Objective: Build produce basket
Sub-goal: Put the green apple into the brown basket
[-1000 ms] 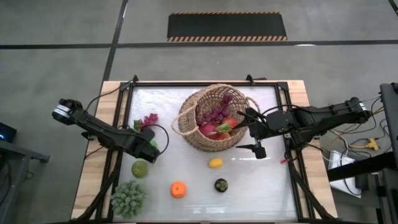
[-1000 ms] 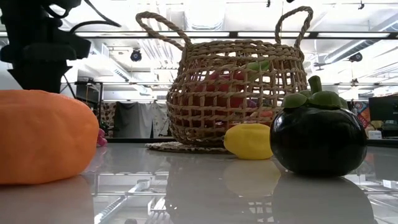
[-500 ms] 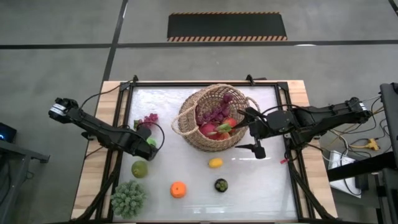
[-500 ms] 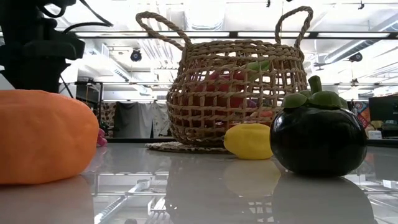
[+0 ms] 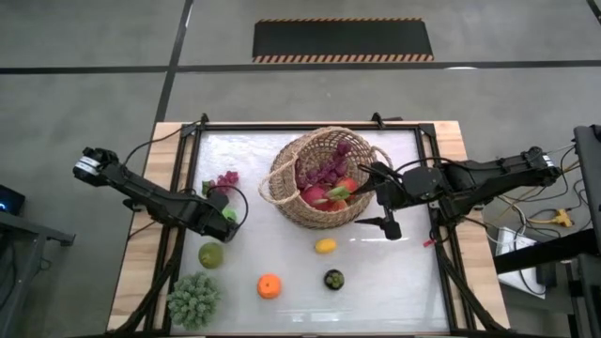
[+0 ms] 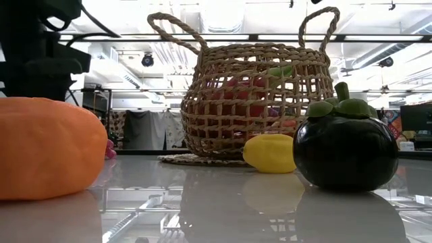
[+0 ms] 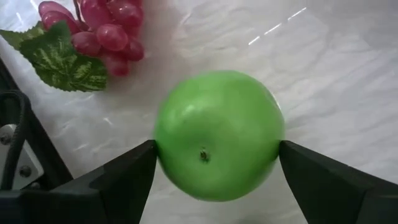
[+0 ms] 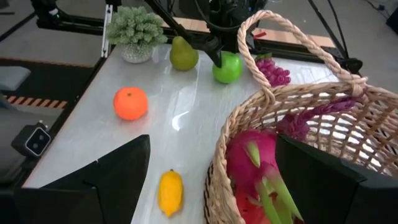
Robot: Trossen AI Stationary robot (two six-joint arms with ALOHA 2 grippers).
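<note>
Left gripper (image 7: 217,163) just slid back a touch, jaws spread around the round green plastic apple (image 7: 217,143) beside the grapes, not squeezing yet. Round tan wicker basket (image 5: 324,176) sits mid-table, half filled; right gripper (image 5: 380,199) waits spread beside it.

Left gripper (image 7: 217,165) straddles the green apple (image 7: 217,143), fingers (image 7: 124,177) seemingly touching; right gripper (image 5: 377,199), fingers spread, hovers beside the basket (image 5: 282,188).
</note>
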